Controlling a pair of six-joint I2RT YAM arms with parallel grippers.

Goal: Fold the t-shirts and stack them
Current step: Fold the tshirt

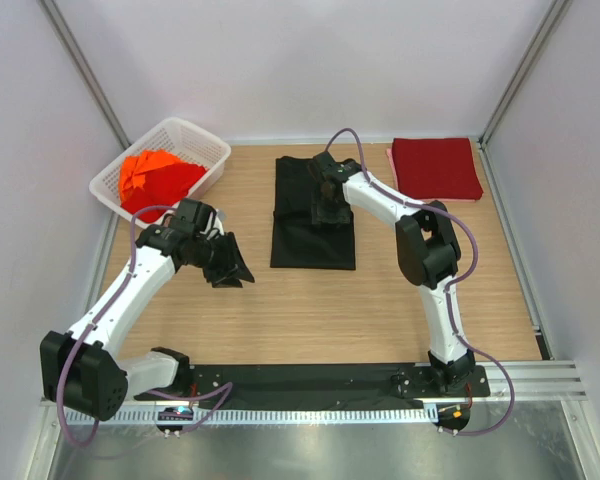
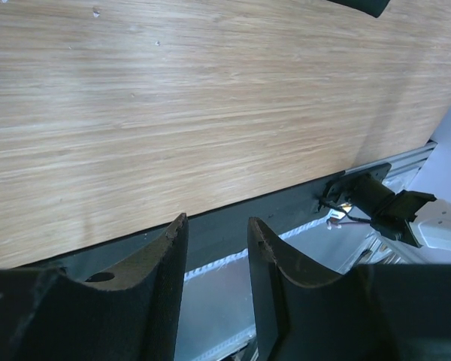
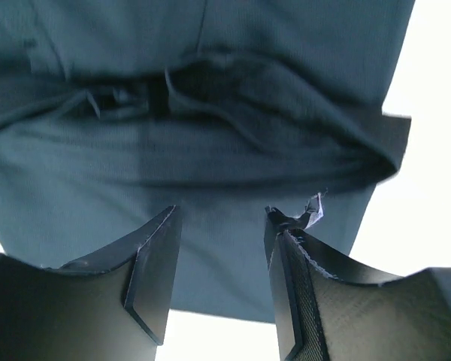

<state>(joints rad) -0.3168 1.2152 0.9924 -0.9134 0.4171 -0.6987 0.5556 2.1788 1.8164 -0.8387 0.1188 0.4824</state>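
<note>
The black t-shirt (image 1: 305, 225) lies flat in the middle of the tabletop (image 1: 380, 310), already narrowed to a long panel. Its long axis runs from the near side toward the far wall. In the right wrist view a bunched fold (image 3: 210, 90) crosses the cloth ahead of the fingers.

The right gripper (image 1: 330, 203) hangs directly over the far half of this shirt, toward its right edge, pointing down. Its jaws are spread with nothing between them. Whether the tips touch the cloth is hard to tell from the close view, since the fabric fills the frame.

The left gripper (image 1: 227, 266) is off the shirt, over bare wood just beside the shirt's near left corner. Its jaws are also parted and empty. So the right arm is the nearer one, and the next fold probably turns on an end-to-end fold along that long axis.

Farther out, the dark red t-shirt (image 1: 437, 168) sits folded at the far right corner. The orange-red t-shirts (image 1: 155, 178) are heaped in the white basket (image 1: 205, 140) at far left.
</note>
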